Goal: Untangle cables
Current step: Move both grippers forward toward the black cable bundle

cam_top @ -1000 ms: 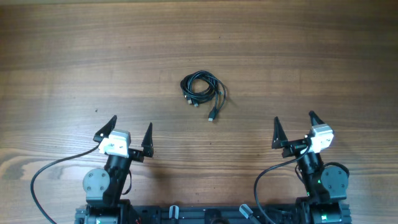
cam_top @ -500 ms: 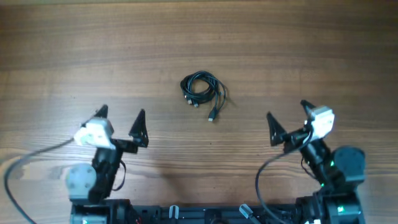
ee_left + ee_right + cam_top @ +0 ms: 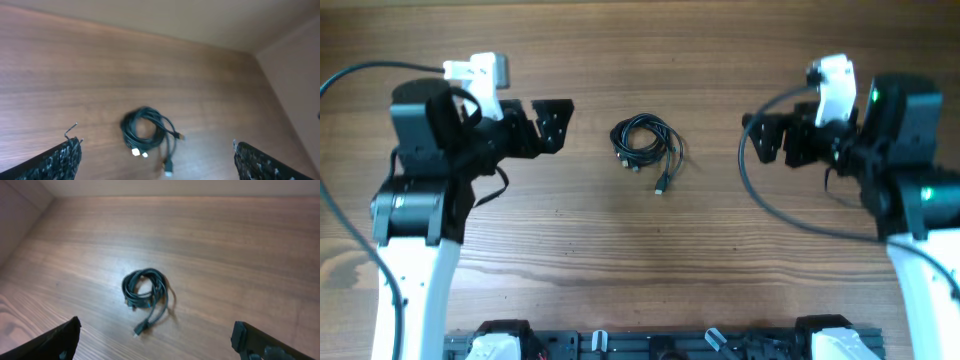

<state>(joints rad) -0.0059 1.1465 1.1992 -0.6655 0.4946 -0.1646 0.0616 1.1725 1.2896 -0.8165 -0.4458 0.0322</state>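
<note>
On the wooden table (image 3: pixel 640 60) the cables (image 3: pixel 645 145) lie unmoved; the left gripper (image 3: pixel 552 125) and right gripper (image 3: pixel 766 140), both spread wide, have advanced to flank them.

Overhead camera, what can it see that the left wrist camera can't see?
Only the overhead view shows parts of both arms, with the left gripper and right gripper open on either side of the cables. Only the left wrist view shows a pale surface beyond the table's far edge, and its own fingertips up close. Both show the coiled black cables lying untouched on the wooden table.
</note>
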